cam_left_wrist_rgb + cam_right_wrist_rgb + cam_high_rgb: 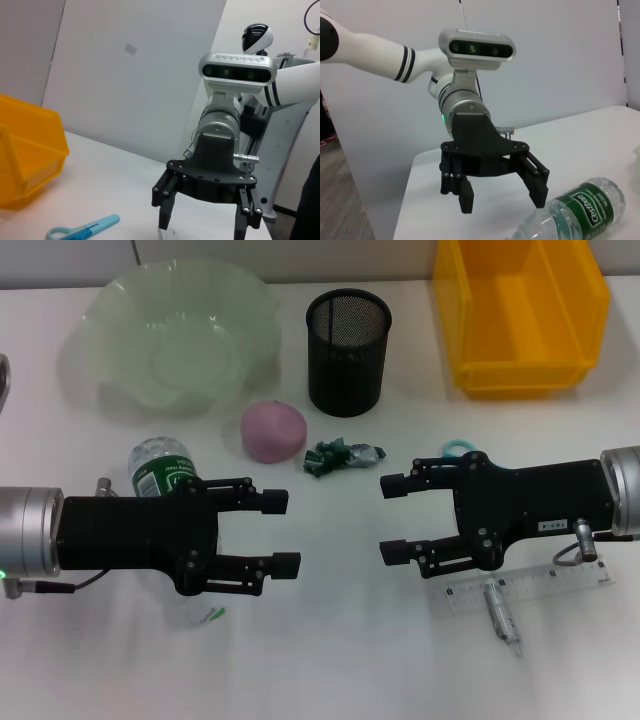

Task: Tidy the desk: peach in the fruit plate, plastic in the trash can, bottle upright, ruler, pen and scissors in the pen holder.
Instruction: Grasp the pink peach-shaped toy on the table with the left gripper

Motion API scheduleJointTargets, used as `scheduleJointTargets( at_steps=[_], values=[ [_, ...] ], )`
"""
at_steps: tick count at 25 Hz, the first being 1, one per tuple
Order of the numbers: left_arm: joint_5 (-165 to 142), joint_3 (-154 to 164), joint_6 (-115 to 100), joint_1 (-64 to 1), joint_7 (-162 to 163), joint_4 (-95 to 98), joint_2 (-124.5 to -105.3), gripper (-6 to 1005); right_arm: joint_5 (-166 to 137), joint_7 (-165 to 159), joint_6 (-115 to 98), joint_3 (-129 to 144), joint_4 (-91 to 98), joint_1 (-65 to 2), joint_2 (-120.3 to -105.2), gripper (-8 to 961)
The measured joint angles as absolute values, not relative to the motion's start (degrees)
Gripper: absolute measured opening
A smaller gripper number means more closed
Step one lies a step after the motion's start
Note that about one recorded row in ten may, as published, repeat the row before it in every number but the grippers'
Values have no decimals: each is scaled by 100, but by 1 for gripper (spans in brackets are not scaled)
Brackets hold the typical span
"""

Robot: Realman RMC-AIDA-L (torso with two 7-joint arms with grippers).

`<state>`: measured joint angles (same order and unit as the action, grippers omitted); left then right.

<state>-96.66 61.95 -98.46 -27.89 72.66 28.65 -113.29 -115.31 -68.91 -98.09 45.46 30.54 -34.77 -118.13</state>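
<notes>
Head view: bottle [160, 468] lies flat beneath the open left gripper [281, 532], base toward the table's far edge; right gripper [388, 517] also open.

Pink peach [273, 431], yellow bin [520, 315], blk mesh holder [347, 338].

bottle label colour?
Green with white lettering on the bottle; it shows best in the right wrist view, with the bottle lying on its side.
</notes>
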Motion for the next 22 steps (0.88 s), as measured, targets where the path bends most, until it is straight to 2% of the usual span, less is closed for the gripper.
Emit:
scheduleJointTargets(
  at_steps=[22],
  values=[
    [-9679,6218,-9768,-2866,7256,2883,-11313,782,-11531,-6890,-9738,4499,3050,-3396,-11813,767]
  ],
)
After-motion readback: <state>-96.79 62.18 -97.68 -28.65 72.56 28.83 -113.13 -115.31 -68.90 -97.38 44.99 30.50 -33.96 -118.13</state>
